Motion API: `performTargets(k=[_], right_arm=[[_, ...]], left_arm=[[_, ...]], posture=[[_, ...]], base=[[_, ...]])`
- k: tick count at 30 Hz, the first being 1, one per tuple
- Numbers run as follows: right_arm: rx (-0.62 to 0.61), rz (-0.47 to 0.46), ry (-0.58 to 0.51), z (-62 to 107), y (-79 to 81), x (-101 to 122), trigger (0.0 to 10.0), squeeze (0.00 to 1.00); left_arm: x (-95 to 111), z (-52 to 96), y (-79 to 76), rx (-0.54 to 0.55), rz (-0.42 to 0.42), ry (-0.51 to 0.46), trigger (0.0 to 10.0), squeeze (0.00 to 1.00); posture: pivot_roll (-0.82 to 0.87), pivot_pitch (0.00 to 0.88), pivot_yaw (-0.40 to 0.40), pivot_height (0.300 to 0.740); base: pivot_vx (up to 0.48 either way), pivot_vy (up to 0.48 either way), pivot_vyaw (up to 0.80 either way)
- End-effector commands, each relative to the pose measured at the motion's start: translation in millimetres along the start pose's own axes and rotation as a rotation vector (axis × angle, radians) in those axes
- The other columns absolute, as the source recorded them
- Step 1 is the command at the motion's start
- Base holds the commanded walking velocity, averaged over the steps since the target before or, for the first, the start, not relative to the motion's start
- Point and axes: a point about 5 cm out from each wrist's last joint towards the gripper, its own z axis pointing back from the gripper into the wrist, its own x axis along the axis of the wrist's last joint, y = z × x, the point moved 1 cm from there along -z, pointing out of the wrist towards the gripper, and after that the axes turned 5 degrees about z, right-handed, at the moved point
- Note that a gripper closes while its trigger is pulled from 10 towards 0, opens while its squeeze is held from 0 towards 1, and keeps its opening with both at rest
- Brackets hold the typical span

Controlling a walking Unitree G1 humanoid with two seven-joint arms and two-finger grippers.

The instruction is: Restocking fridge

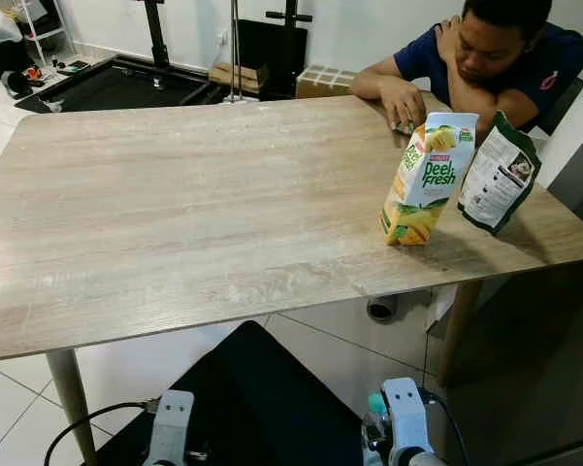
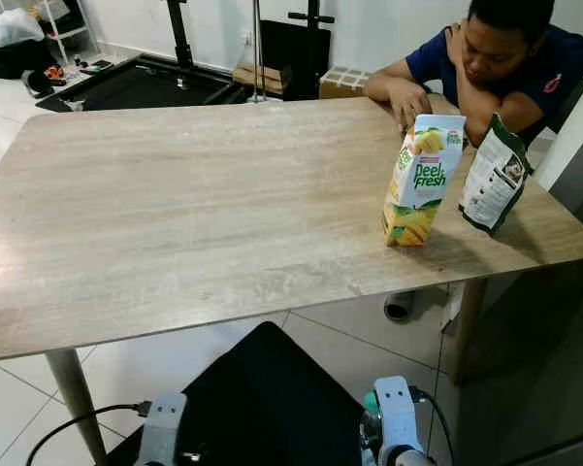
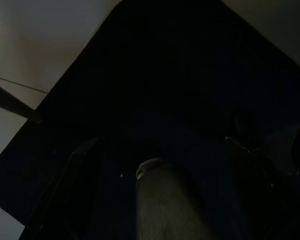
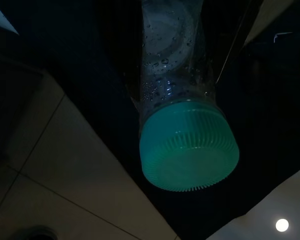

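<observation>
While the juice carton [image 1: 427,178] is standing at two o'clock on the table [image 1: 175,223], the right end effector [image 4: 189,125] is clamping a green-capped bottle [image 4: 188,150]; the left end effector's opening cannot be told.

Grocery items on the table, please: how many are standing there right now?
2. A yellow-green juice carton stands near the table's right end, and a dark pouch stands just to its right, in front of the seated person.

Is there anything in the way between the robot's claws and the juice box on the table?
Yes, the table itself. Both arms hang low below its near edge, and the juice carton stands on top at the far right, beside a pouch. The right claw already carries a clear bottle with a green cap.
</observation>
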Motion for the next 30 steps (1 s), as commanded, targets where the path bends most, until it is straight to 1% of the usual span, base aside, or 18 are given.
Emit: performTargets(k=[1,2,3,4,7,11,15,17,18,19,20,22,23,24,28,30], right_arm=[[0.019,-0.020,0.005,-1.1,7.5,-1.3,10.0,0.00],[0.017,-0.028,-0.006,-1.6,8.4,0.6,10.0,0.00],[0.020,-0.041,-0.023,-2.3,9.4,3.3,10.0,0.00],[0.020,-0.041,-0.023,-2.3,9.4,3.3,10.0,0.00],[0.052,-0.073,-0.086,-4.4,13.7,13.6,10.0,0.00],[0.080,-0.087,-0.123,-6.1,17.5,21.3,10.0,0.00],[0.122,-0.133,-0.196,-10.1,23.2,39.3,10.0,0.00],[0.126,-0.139,-0.203,-10.7,23.7,42.0,10.0,0.00],[0.130,-0.139,-0.209,-11.3,24.2,44.2,10.0,0.00],[0.134,-0.135,-0.206,-11.6,24.5,44.8,10.0,0.00],[0.137,-0.130,-0.203,-11.8,24.8,44.9,10.0,0.00],[0.141,-0.128,-0.197,-11.8,24.3,44.1,10.0,0.00],[0.141,-0.128,-0.197,-11.8,24.3,44.1,10.0,0.00],[0.144,-0.124,-0.193,-11.6,24.3,43.2,10.0,0.00],[0.153,-0.109,-0.181,-10.7,23.6,40.0,10.0,0.00],[0.154,-0.094,-0.164,-9.5,21.8,35.4,10.0,0.00]], left_arm=[[-11.2,1.9,-7.5,-0.010,-0.002,0.040,10.0,0.00],[-11.8,1.5,-11.6,-0.015,-0.007,0.044,10.0,0.00],[-11.4,1.2,-12.2,-0.016,-0.007,0.044,10.0,0.00],[-11.4,1.2,-12.2,-0.016,-0.007,0.044,10.0,0.00],[-9.3,0.7,-10.8,-0.010,0.010,0.036,10.0,0.00],[-8.4,0.3,-11.6,-0.008,0.012,0.035,10.0,0.00],[-5.9,-0.6,-12.0,-0.007,0.008,0.029,10.0,0.00],[-5.0,-0.8,-11.9,-0.005,0.011,0.024,10.0,0.00],[-3.2,-1.0,-11.0,0.001,0.030,0.012,10.0,0.00],[-1.0,-1.3,-11.0,-0.007,0.066,-0.002,10.0,0.00],[0.5,-1.5,-14.4,-0.045,0.077,-0.013,10.0,0.00],[0.2,-0.9,-24.1,-0.148,0.042,-0.013,10.0,0.00],[0.2,-0.9,-24.1,-0.148,0.042,-0.013,10.0,0.00],[-0.8,-0.2,-26.2,-0.190,0.040,-0.007,10.0,0.00],[-1.3,1.0,-21.6,-0.221,0.051,-0.001,10.0,0.00],[-6.4,3.9,-11.1,-0.212,0.008,0.017,10.0,0.00]], posture=[[-0.10,0.072,-0.018,0.740],[-0.10,0.076,-0.016,0.740],[-0.10,0.079,-0.014,0.740],[-0.10,0.079,-0.014,0.740],[-0.10,0.082,-0.014,0.740],[-0.09,0.081,-0.015,0.740],[-0.09,0.083,-0.017,0.740],[-0.10,0.082,-0.017,0.740],[-0.10,0.082,-0.018,0.740],[-0.10,0.082,-0.018,0.740],[-0.10,0.082,-0.019,0.740],[-0.10,0.081,-0.023,0.740],[-0.10,0.081,-0.023,0.740],[-0.10,0.083,-0.026,0.740],[-0.10,0.084,-0.032,0.740],[-0.10,0.085,-0.037,0.740]], base=[[0.000,0.000,0.00],[0.000,0.000,0.00],[0.000,0.000,0.00],[0.000,0.000,0.00],[0.000,0.000,0.00],[0.000,0.000,0.00],[0.000,0.000,0.00],[0.000,0.000,0.00],[0.000,0.000,0.00],[0.000,0.000,0.00],[0.000,0.000,0.00],[0.000,0.000,0.00],[0.000,0.000,0.00],[0.000,0.000,0.00],[0.000,0.000,0.00],[0.000,0.000,0.00]])
